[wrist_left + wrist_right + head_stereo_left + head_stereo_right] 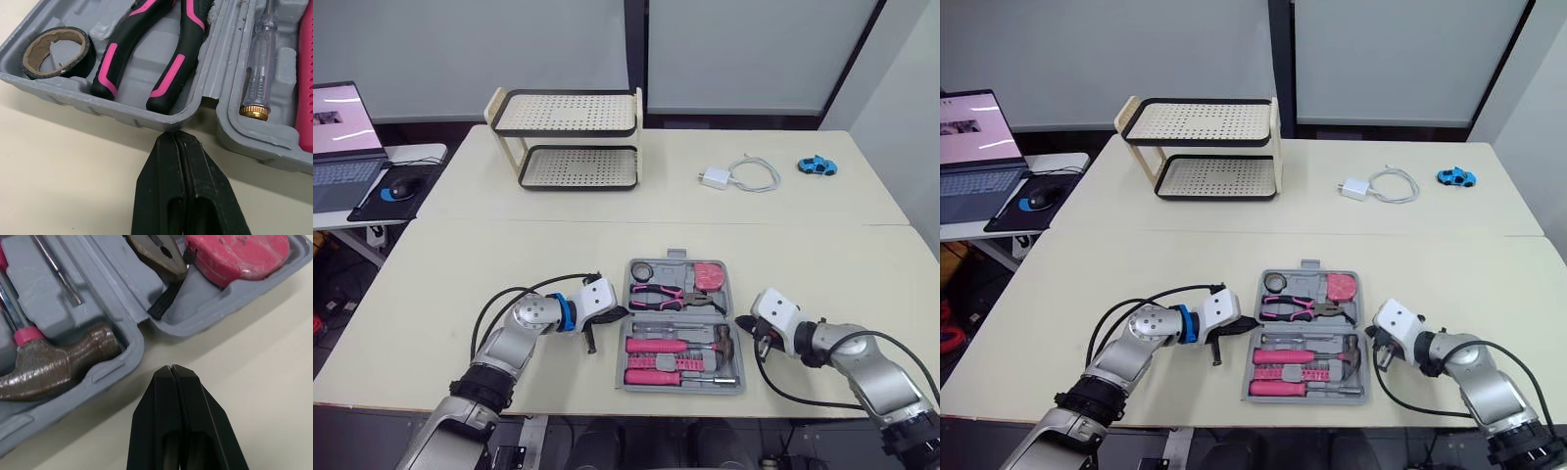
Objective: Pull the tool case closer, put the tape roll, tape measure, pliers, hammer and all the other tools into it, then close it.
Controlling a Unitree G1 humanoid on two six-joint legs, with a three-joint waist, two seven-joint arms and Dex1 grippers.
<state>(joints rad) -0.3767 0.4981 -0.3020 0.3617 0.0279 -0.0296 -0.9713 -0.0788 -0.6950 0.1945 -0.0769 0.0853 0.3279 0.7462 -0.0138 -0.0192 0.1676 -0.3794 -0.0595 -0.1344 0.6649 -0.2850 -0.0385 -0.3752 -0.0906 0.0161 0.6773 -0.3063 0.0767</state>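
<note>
Left eye view: one tool case (681,314) between left claw (617,314) and right claw (745,323), both pinched together.

We are holding the right gripper (174,374) with its two black fingers pressed flat together, the tip hovering over the pale table (259,382) just beside the edge of the grey tool case (131,346), where its two halves are meeting at a notch. In one half we are seeing the hammer (54,368) lying with its dark head in its recess. In the other, the pliers (155,254) are sitting next to the pink tape measure (239,252).
</note>
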